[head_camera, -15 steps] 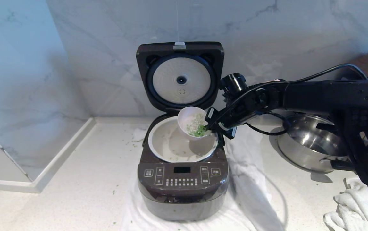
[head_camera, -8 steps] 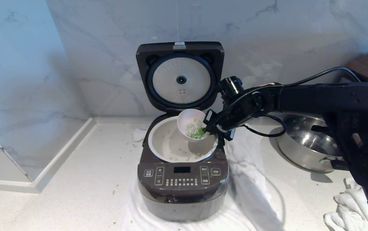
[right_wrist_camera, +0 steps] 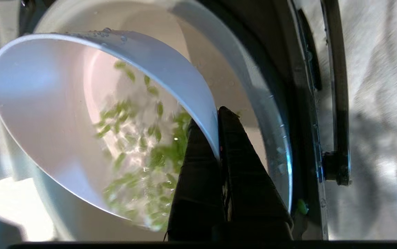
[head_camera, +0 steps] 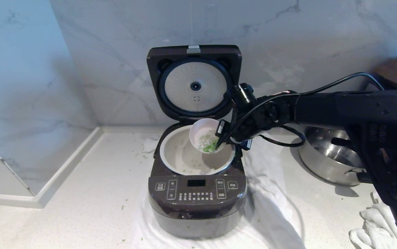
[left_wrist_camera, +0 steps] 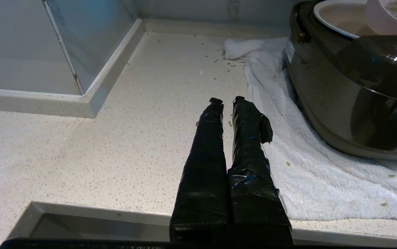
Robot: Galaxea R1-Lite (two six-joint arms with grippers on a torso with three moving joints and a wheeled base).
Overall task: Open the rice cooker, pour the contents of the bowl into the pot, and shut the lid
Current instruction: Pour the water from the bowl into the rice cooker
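Greens (head_camera: 209,146) cling inside the tilted bowl (head_camera: 203,134), frame centre; right gripper (head_camera: 219,141) pinches only its rim over the pot (head_camera: 181,157) — slip likely.

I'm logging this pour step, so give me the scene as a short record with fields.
lid: open, upright at the back
pot: in the cooker, a few green bits inside
bowl: tilted over the pot, greens inside
right end effector: shut on the bowl rim
left end effector: shut, idle above the counter
pan: right of the cooker
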